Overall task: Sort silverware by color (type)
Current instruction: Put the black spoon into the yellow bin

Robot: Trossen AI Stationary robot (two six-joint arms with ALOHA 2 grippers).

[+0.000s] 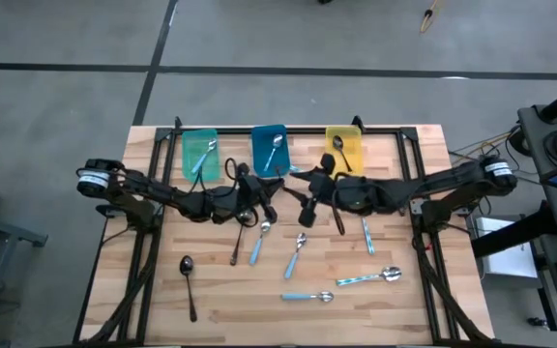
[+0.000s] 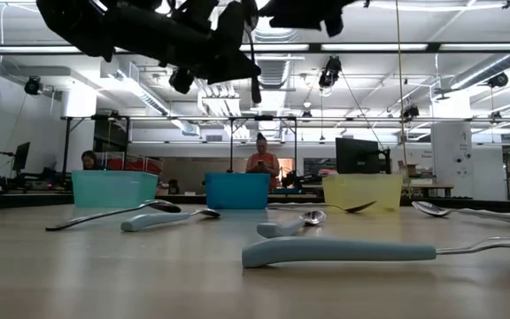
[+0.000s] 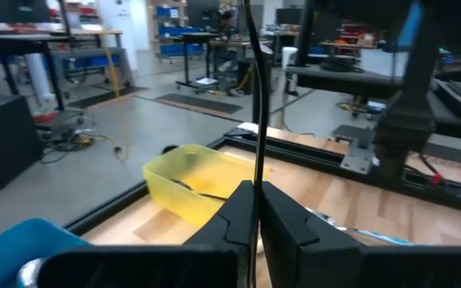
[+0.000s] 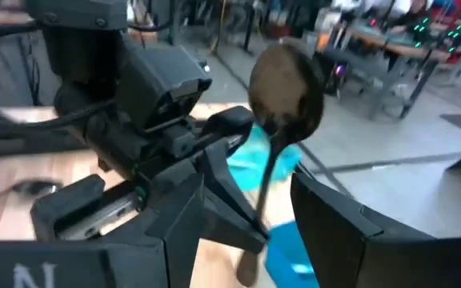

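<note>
Left wrist view: the left pincer (image 3: 256,210) is pressed together on a dark spoon (image 3: 254,96), held off the counter (image 1: 395,300) near the blue bin (image 1: 270,150), its long axis upright. In the right wrist view that spoon's bowl is uppermost and the right pincer (image 4: 242,212) stands spread around its handle. No legible writing.
</note>
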